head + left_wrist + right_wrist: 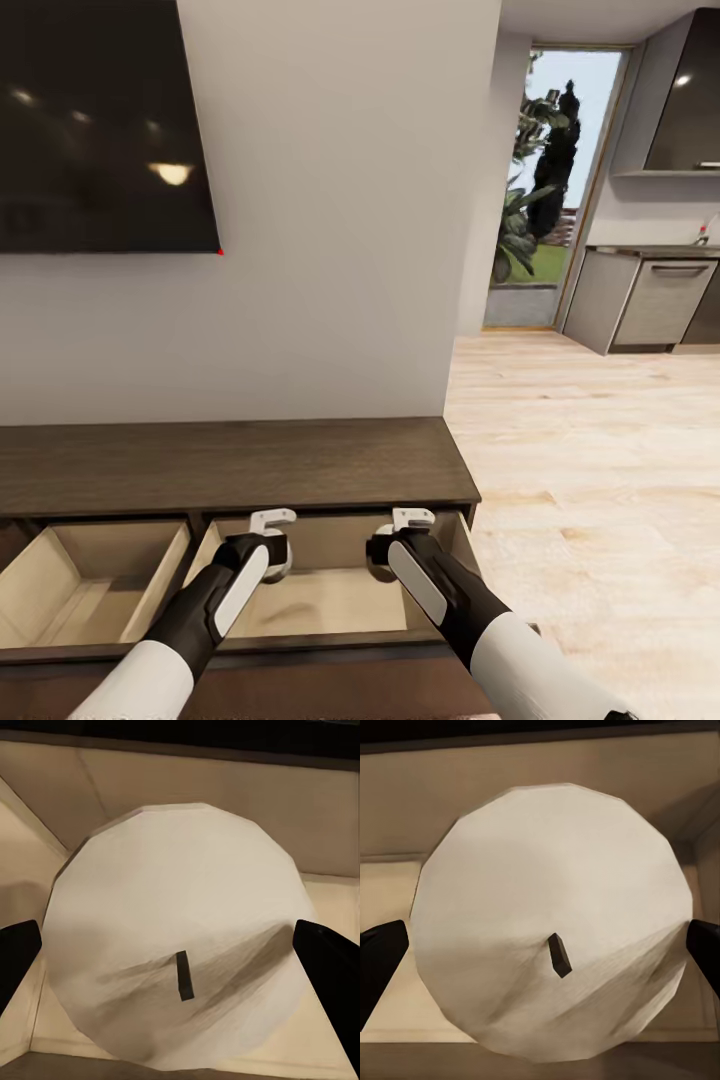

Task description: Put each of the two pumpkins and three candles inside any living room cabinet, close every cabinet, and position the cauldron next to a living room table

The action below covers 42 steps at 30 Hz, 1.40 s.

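Both arms are reaching down into the same pulled-out drawer (330, 600) of the long dark-brown cabinet (230, 465), the one with the pale beige inside. The left gripper (272, 545) is hanging over the drawer's left part, and the right gripper (395, 545) is hanging over its right part, the two near each other but apart.

In the left wrist view, a cream candle (180, 937) with a short dark wick is sitting between the black fingertips (326, 952), which are pressing against its sides; the left gripper is pinching it, with the drawer's beige floor and walls showing just beyond it. In the right wrist view, a second candle (551, 922) is sitting the same way between the right fingertips (382, 949), pinched at both flanks above the drawer floor.

Beyond the left gripper, a neighbouring open drawer (90, 580) is showing a bare beige inside as far as it can be seen.
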### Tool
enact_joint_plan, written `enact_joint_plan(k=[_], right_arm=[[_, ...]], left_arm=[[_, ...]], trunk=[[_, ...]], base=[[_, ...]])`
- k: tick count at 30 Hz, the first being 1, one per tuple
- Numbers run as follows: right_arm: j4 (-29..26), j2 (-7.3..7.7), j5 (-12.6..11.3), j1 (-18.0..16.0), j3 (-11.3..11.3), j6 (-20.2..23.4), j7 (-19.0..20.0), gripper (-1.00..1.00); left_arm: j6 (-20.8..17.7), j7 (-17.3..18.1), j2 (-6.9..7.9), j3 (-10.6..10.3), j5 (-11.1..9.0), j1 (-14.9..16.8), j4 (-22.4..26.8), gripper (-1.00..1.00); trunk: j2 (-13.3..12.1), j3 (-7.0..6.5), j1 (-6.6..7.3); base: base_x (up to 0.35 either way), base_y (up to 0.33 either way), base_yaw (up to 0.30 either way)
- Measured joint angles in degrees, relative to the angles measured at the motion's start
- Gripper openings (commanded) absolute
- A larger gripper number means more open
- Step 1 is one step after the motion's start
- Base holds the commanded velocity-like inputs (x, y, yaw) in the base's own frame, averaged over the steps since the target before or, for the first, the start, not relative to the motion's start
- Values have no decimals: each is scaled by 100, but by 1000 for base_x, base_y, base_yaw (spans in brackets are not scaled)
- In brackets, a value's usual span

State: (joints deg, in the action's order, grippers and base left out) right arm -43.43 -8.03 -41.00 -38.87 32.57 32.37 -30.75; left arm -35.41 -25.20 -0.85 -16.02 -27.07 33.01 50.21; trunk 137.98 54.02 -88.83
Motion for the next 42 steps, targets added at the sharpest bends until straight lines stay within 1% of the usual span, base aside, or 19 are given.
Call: enact_joint_plan(k=[6,7,8,9,13,23,32,34,37,42], right_arm=[[-8,-18,0,0,9,23,-5,-100],[-9,-47,-12,0,10,19,-2,-100],[-6,-109,-36,0,10,9,4,-100],[-4,-143,-16,0,10,18,1,-100],[-3,-190,8,0,9,29,2,-100],[-9,-197,27,-1,17,15,-4,-100],[-2,-187,83,-1,9,-91,7,-100],[-1,-186,88,-1,9,-155,7,-100],[12,-181,75,-1,9,-387,6,-100],[99,-174,67,-1,9,-543,4,-100]], left_arm=[[-7,1,-13,0,2,18,7,-100],[-16,1,-14,0,3,26,12,-100],[-31,-2,-14,0,2,33,8,-100],[-38,-2,-14,1,-4,33,-6,-100],[-43,-14,-26,-5,-15,38,0,-100],[-48,1,-23,-20,-7,35,-1,-100],[-31,-16,-22,-44,-6,35,1,-100],[-28,-16,-23,-48,-4,35,0,-100],[-18,-16,-20,-51,-2,35,0,-100],[-2,-17,-23,-45,-2,36,5,-100]], trunk=[[241,108,-132],[281,126,-154],[321,144,-176],[361,162,-198],[521,233,-286],[536,455,-312],[548,655,-336],[551,699,-341],[555,765,-348],[555,766,-348]], base=[[0,0,0],[0,0,0],[0,0,0],[0,0,0],[0,0,0],[0,0,0],[0,0,0],[0,0,0],[0,0,0],[0,0,0]])
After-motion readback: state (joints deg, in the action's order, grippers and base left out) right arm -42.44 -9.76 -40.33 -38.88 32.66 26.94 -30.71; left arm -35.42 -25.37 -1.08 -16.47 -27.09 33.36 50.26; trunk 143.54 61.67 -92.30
